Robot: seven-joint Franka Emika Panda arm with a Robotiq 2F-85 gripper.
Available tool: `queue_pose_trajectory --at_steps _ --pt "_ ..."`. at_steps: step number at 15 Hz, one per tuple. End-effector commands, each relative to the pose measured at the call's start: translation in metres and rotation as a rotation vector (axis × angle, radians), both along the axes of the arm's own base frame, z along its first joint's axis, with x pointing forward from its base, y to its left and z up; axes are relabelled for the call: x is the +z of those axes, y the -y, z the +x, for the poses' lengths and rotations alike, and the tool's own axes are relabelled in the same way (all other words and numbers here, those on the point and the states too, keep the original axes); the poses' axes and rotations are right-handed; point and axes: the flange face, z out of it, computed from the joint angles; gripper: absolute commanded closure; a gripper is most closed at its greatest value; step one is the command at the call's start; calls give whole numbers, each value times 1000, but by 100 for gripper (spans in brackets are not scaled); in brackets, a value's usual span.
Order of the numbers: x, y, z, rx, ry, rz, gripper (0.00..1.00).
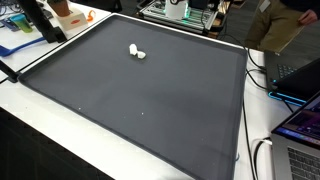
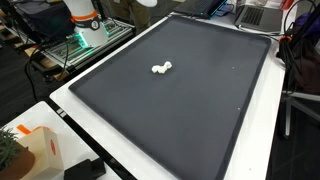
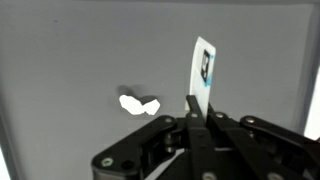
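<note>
Gripper pinches card; dark print unreadable.

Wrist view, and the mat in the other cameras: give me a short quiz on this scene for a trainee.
1. True or false: in the wrist view the gripper is shut on a white card that stands upright between the jaws.
2. Pick one: in both exterior views the white lump lies on A) a dark mat, B) a plate, C) a keyboard.
3. Short answer: in the wrist view, does the card touch the lump?

Key: 1 true. 2 A. 3 No, they are apart; the lump lies on the mat to one side of the card.
</note>
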Motion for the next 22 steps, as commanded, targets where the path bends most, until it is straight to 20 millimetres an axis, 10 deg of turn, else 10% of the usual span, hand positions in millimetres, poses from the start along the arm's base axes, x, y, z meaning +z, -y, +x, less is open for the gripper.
queue_pose_trajectory --at_steps 1,4,5,17,22 --pt "-66 29 -45 94 46 -84 99" --pt "-114 33 -70 158 150 -131 99" --pt "-95 33 -31 165 182 -130 99" --pt "-49 -4 -7 217 262 -153 99" --pt "-67 -34 14 260 175 -190 99"
